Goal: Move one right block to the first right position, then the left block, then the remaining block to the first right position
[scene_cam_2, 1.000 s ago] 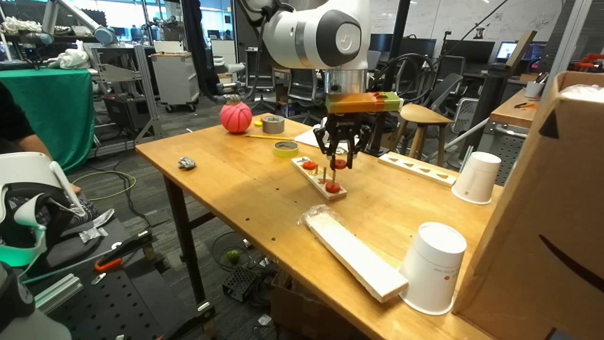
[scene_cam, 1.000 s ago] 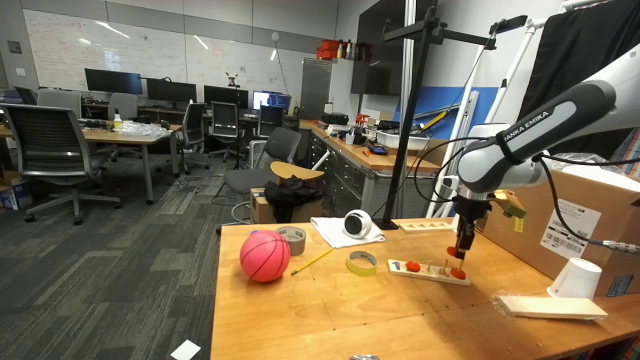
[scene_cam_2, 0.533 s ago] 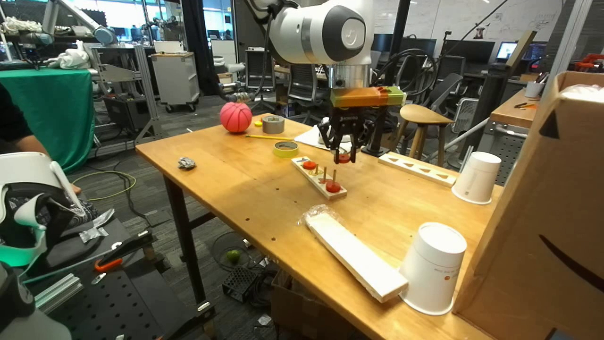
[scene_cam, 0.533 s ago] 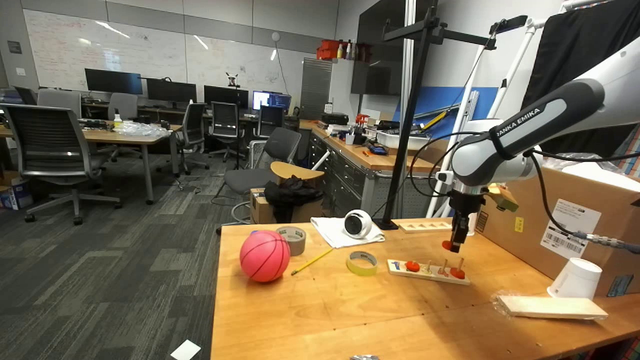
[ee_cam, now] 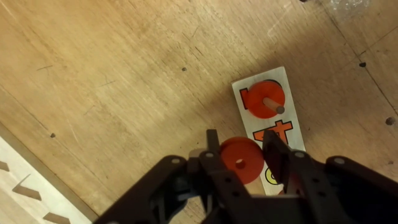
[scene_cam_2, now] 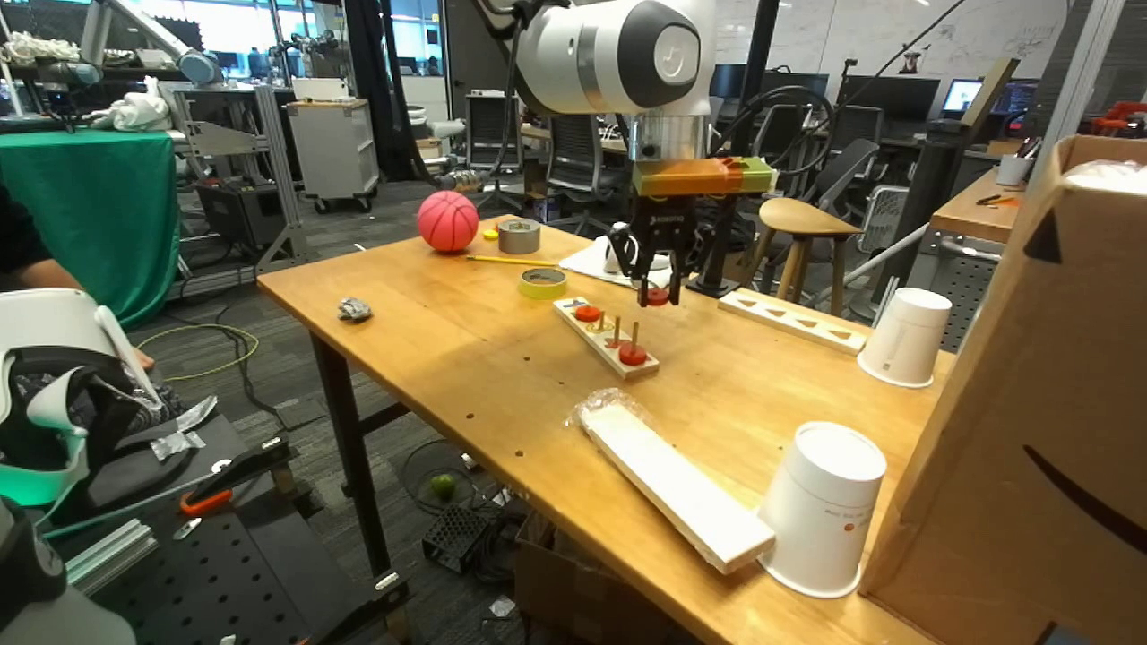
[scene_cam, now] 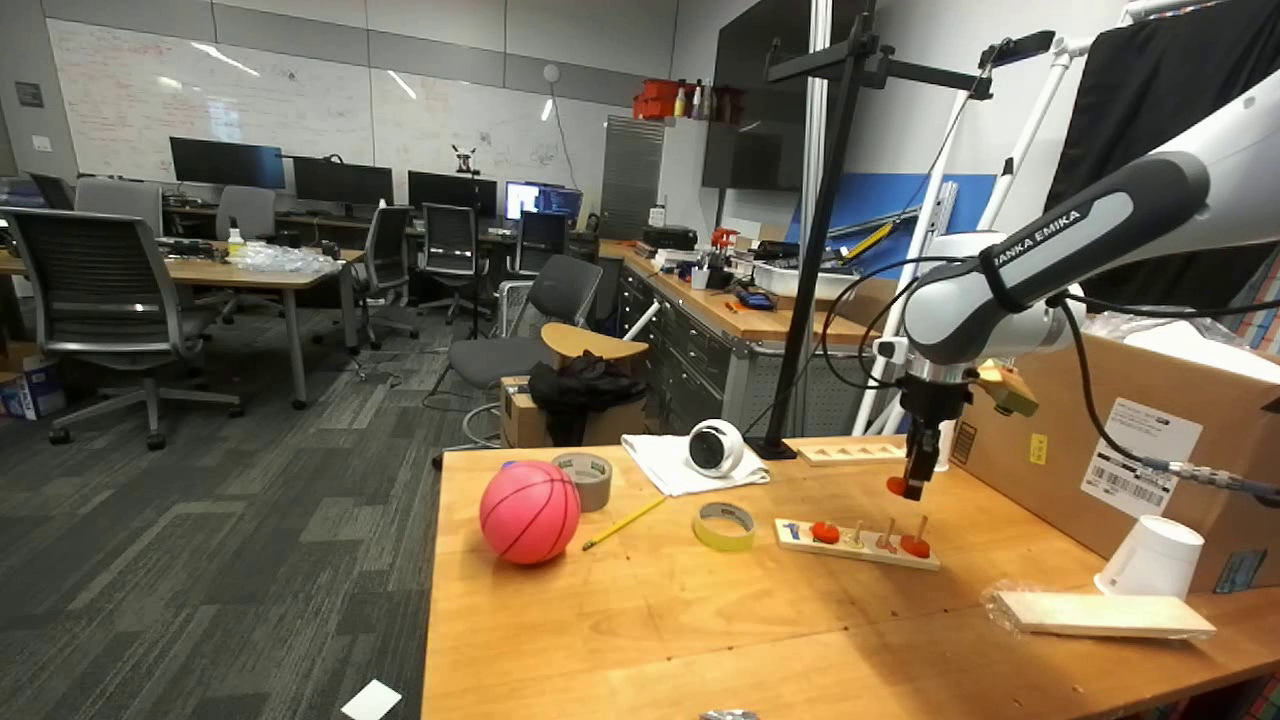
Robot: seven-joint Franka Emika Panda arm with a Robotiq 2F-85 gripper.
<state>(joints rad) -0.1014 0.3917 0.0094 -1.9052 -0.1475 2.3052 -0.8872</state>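
While the fingers [ee_cam: 212, 141] pinch a red disc [ee_cam: 245, 152] between their tips, it hangs in the air, apart from the pegged board [ee_cam: 261, 124] on the worktop [scene_cam_2: 430, 331]. Below, a second red disc [ee_cam: 257, 107] sits around the board's end peg [ee_cam: 273, 105] — a third red disc [scene_cam_2: 588, 313] lies towards the opposite end. The arm [scene_cam: 1085, 250] slopes down from the upper right in an exterior view, its fingers pointing down. Farther off rest a yellow tape roll [scene_cam_2: 542, 290] and a pink ball [scene_cam_2: 447, 221].

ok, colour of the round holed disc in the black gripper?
The disc is red, clearest in the wrist view.
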